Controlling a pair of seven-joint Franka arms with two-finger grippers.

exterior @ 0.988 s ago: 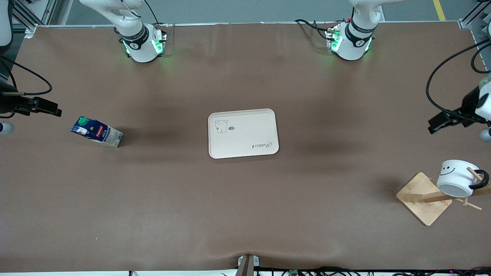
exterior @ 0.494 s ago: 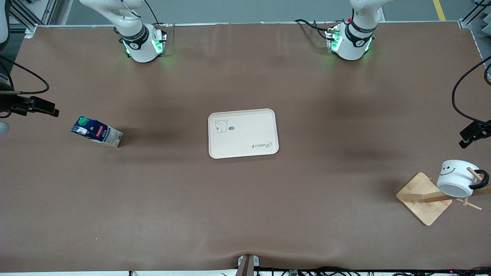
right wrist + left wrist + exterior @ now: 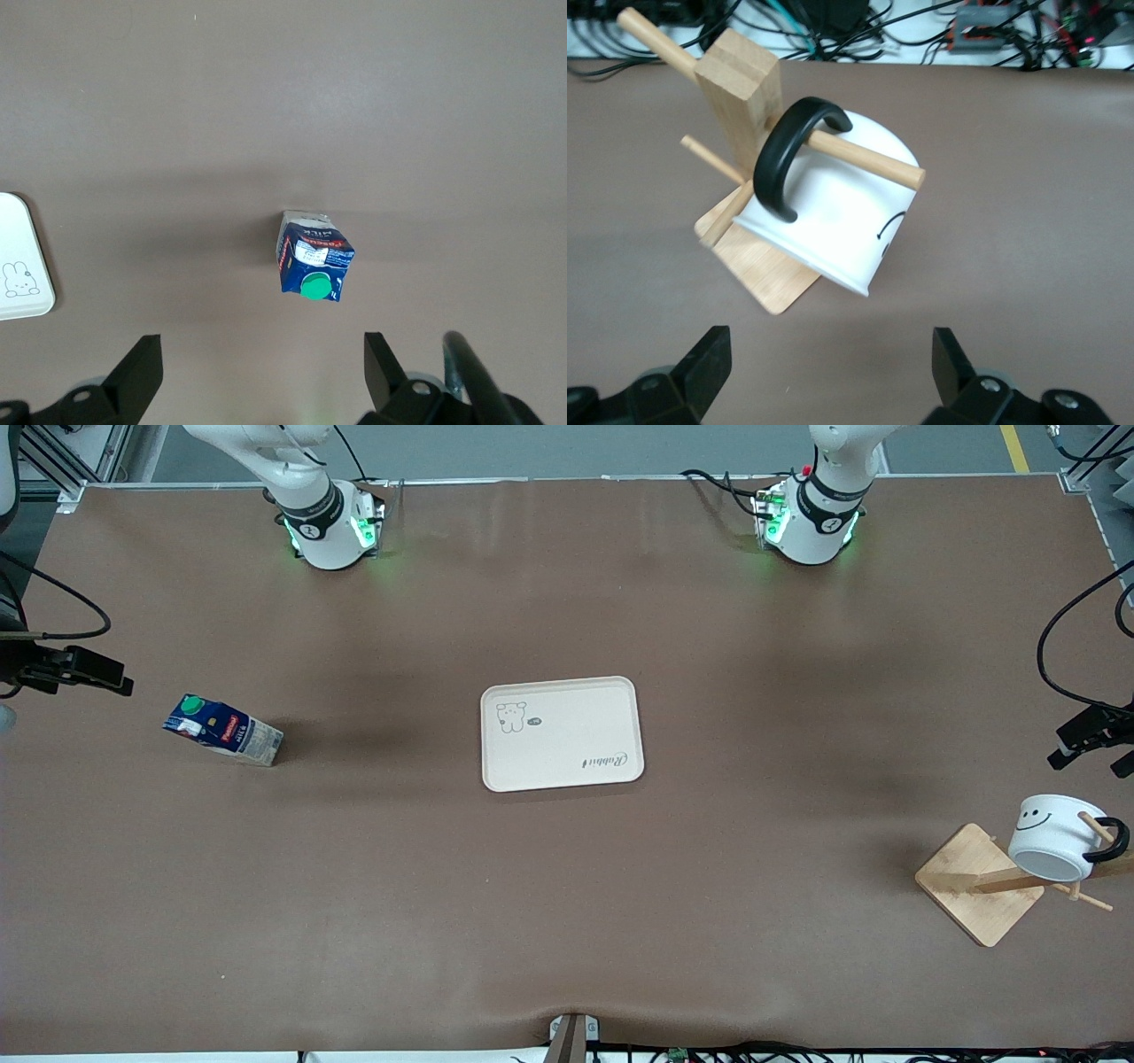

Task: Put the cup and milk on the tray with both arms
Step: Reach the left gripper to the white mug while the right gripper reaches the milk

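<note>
Looking first at the front view, you have the tray (image 3: 561,733) bare at the middle of the desk (image 3: 567,921), with neither item on it yet. The milk (image 3: 223,731) stands toward the right arm's end, well apart from the tray. The cup (image 3: 1059,837) hangs by its black handle on a peg of the wooden rack (image 3: 979,884) toward the left arm's end, nearer the camera than the tray. The right gripper (image 3: 89,671) hovers near the milk at the frame's edge; the left gripper (image 3: 1090,735) hangs over the desk just short of the rack, partly cut off.

From the left wrist view, your jaws stand wide and empty, and the cup (image 3: 833,217) is tilted, mouth down toward the rack base, threaded on the peg (image 3: 859,158). Judging by this, the risk is pulling the cup straight up: the handle (image 3: 784,155) could catch the peg and drag or topple the light rack. You would want to slide it off along the peg.

From the right wrist view, your jaws are wide and empty as well, and the milk (image 3: 312,263) sits upright under them but off centre, green cap (image 3: 314,288) up. Closing off centre or skewed to its faces could tip or twist the slim carton. A corner of the tray (image 3: 22,266) shows at the edge
</note>
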